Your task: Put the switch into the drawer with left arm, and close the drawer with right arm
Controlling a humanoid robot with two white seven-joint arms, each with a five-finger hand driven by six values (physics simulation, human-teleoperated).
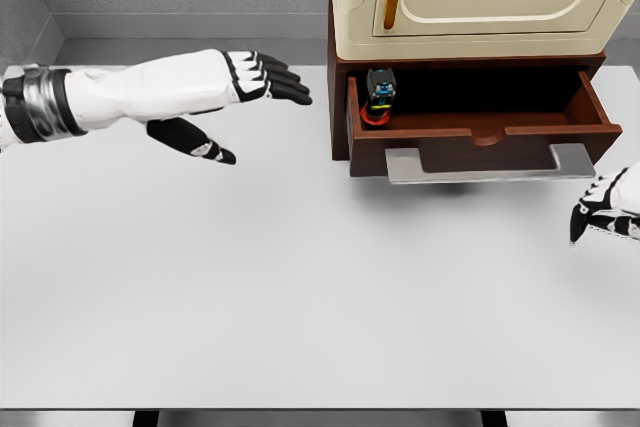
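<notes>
left hand (235, 97) spread, empty | right hand (605, 209) near handle (490, 163), fingers unclear | switch (379, 95) lies in drawer (480, 132) | drawer open, closing left

The small black switch (380, 95) with blue and red parts stands in the left end of the pulled-out reddish-brown drawer (480, 137).

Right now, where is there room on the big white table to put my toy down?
The white table is bare in front, between the left hand and the right hand. It is crowded by the open brown wooden drawer, where a small black switch sits at its left end.
</notes>
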